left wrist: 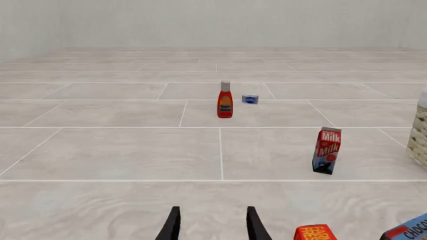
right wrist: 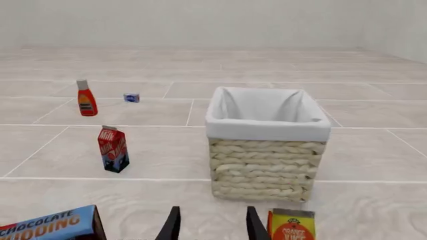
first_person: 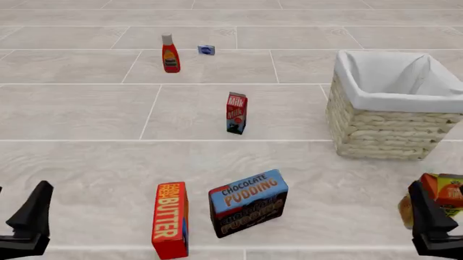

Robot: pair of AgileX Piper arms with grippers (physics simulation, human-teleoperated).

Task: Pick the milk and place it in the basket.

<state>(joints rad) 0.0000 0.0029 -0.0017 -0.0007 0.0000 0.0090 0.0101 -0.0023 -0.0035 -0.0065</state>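
Note:
The milk [first_person: 236,114] is a small red carton with white lettering and a dark base, standing upright on the tiled surface mid-scene; it also shows in both wrist views [left wrist: 327,150] [right wrist: 113,149]. The basket [first_person: 383,132], pale wicker with a white liner, stands to the milk's right [right wrist: 263,170], its inside showing only cloth. My left gripper [left wrist: 213,227] is open and holds nothing, low at the near left [first_person: 32,214], far from the milk. At the near right, my right gripper [right wrist: 212,227] [first_person: 428,216] is open too, in front of the basket.
A red ketchup bottle [first_person: 170,53] and a small blue box [first_person: 206,50] stand far back left. A red butter box [first_person: 171,219] and a chocolate pudding box [first_person: 248,203] sit near, between the arms. An orange juice carton [first_person: 447,196] stands by the right gripper.

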